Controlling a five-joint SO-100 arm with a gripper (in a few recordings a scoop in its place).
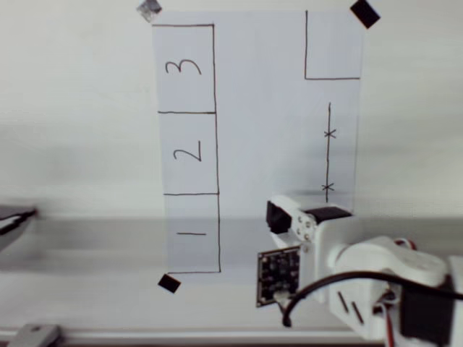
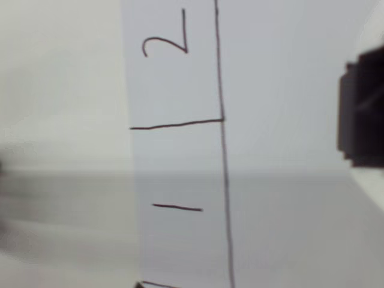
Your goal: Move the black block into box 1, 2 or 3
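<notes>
My white gripper (image 1: 277, 216) hangs over the paper to the right of box 1 (image 1: 192, 249), shut on the black block (image 1: 275, 215), a small dark cube at its tip. Box 2 (image 1: 189, 173) and box 3 (image 1: 184, 90) adjoin above box 1 along the paper's left side. In the wrist view the black block (image 2: 360, 114) is blurred at the right edge, with box 1 (image 2: 180, 234) and box 2 (image 2: 174, 90) to its left. All three boxes hold nothing.
An unnumbered open-sided rectangle (image 1: 333, 47) is drawn at the paper's top right, above a line with two x marks (image 1: 329, 152). Black tape squares (image 1: 364, 13) (image 1: 168, 283) and a grey one (image 1: 149, 9) hold the corners. A dark object (image 1: 14, 217) juts in at the left edge.
</notes>
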